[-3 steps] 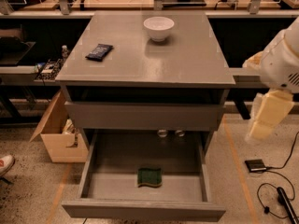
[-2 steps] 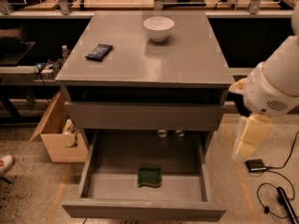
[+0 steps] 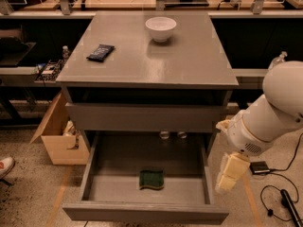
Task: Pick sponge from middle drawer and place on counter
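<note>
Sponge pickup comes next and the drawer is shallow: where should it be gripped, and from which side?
Come straight down from above and pinch the sponge across its narrower, front-to-back span: it lies flat on the middle drawer floor, sides free. The gripper hangs outside the drawer's right wall.

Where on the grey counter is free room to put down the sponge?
The counter is bare across its front and right side. Only the white bowl at back centre and dark packet near the left edge take room. The gripper hangs beside the drawer's right wall.
</note>
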Robot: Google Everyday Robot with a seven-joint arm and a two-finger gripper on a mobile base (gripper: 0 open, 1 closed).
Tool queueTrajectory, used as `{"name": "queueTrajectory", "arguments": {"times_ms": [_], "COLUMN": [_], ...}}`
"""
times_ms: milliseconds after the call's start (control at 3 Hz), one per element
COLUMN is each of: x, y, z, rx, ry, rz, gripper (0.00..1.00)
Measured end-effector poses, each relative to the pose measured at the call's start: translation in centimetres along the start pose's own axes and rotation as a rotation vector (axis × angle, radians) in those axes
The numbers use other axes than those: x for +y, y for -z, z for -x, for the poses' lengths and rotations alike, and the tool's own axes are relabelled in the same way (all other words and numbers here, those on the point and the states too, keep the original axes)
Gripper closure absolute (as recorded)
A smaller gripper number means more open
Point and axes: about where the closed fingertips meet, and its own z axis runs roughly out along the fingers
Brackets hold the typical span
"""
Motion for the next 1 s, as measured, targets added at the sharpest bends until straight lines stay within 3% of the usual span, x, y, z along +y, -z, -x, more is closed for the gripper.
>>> {"name": "queueTrajectory", "arguments": {"times_ms": [333,667,1000], "x": [0.0,-0.1,0.0], "y": [0.0,-2.0,-7.4], "z": [0.0,-1.0,-2.5], "rx": [0.000,-0.027,-0.117], "ry": [0.000,-0.041,-0.112], "rz": [0.000,0.020,0.051], "gripper": [0.00,0.00,0.00]}}
